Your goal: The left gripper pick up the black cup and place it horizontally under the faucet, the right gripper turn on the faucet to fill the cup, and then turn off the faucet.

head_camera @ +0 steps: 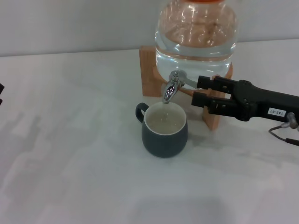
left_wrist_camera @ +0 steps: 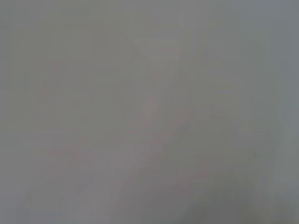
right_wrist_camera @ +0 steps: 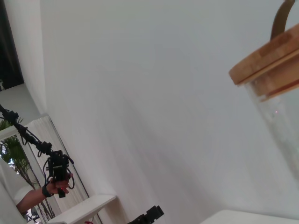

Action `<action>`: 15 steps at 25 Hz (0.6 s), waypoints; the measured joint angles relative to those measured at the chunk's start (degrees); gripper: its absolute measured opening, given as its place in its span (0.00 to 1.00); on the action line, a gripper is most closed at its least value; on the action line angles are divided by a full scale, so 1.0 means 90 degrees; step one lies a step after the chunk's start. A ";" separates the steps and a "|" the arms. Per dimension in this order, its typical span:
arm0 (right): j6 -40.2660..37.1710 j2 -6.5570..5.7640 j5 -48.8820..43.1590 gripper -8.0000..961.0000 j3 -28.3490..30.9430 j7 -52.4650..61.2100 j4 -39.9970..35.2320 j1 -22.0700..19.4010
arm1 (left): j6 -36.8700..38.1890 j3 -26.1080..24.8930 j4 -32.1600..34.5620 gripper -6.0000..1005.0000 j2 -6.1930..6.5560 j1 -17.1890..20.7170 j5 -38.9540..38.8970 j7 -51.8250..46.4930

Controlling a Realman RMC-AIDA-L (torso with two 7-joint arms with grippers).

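One cup (head_camera: 164, 132): stood under the faucet (head_camera: 171, 89), open table (head_camera: 70, 163) leftward.
Right gripper (head_camera: 203, 89): jaws spread around faucet lever.
Left gripper: barely in view at the left edge.

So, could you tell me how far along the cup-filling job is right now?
Done: the black cup stands upright under the faucet, water inside. In hand: the right gripper has its jaws at the faucet lever. Left: finishing the fill and shutting the faucet. The left gripper is barely in view at the left edge.
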 joint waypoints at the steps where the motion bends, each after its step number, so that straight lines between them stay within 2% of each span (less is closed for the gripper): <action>1: 0.0023 -0.0002 0.0000 0.88 0.0021 0.0004 -0.0021 -0.0027 | 0.0001 0.0000 0.0002 0.50 0.0000 0.0000 0.0000 0.0000; 9: 0.0025 -0.0168 -0.0118 0.88 0.0562 -0.0009 -0.0067 -0.0233 | 0.0006 0.0000 -0.0008 0.50 0.0000 -0.0020 0.0001 0.0000; 15: 0.0006 -0.0292 -0.0688 0.88 0.1532 -0.0022 -0.0024 -0.0332 | 0.0007 0.0006 -0.0014 0.50 0.0000 -0.0010 0.0005 0.0000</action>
